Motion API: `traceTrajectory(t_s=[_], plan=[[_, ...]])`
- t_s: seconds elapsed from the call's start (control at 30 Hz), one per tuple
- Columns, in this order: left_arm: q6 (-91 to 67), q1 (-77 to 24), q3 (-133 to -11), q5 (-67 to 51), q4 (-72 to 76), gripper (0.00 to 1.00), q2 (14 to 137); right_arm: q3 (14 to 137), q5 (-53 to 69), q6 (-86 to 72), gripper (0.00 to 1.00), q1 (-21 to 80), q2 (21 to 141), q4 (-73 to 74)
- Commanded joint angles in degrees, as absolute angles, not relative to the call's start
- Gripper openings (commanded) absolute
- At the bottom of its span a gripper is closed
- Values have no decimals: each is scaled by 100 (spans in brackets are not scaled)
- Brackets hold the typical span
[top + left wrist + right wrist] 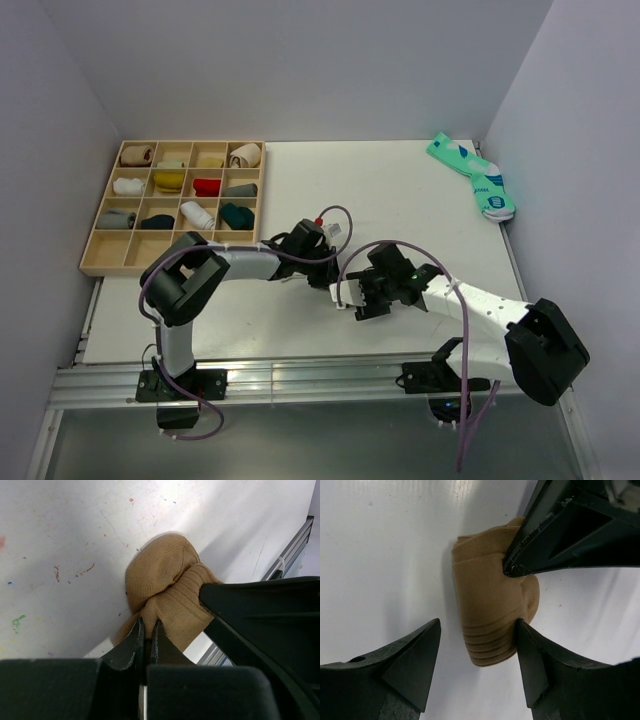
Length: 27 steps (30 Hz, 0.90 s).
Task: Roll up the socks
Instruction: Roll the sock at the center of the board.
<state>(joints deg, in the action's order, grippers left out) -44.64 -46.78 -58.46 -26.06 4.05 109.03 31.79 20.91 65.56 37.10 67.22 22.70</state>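
White desk [400, 200], paint-flecked; the tan sock [490, 610] lies bundled near its middle, toward the near edge. Left fingers [134, 642] are clenched on a fold of it. Right fingers [415, 655] hover spread wide, grasping nothing. Hold the pinch firm and have the right tuck the cuff over snugly.

Top cam: high, behind the arm bases [175, 385], looking down on the whole tabletop [400, 200]. Wrist cams: very close, looking down past the left pincer [147, 630] and right pincer [479, 625]. Both wrist views share the tan sock [165, 585] and the bare tabletop around it.
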Motion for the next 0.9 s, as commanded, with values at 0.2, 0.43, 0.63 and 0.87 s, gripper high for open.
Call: traceTrajectory(t_s=[0.2,0.43,0.63,0.87], plan=[[-4271,-4474,-5836,-2724,0,0,11241,3480,1846,6188,66,3990,7400,2161],[-4412,-4316,-6003,-2988,220,0,11408,3577,1608,5977,63,4069,7768,2206],[-4605,-4272,-6082,-3103,351,0,11549,3639,1512,5661,57,4078,7936,2136],[-5017,-4263,-5775,-2954,738,0,11278,3586,1371,5221,30,4069,8077,1776]])
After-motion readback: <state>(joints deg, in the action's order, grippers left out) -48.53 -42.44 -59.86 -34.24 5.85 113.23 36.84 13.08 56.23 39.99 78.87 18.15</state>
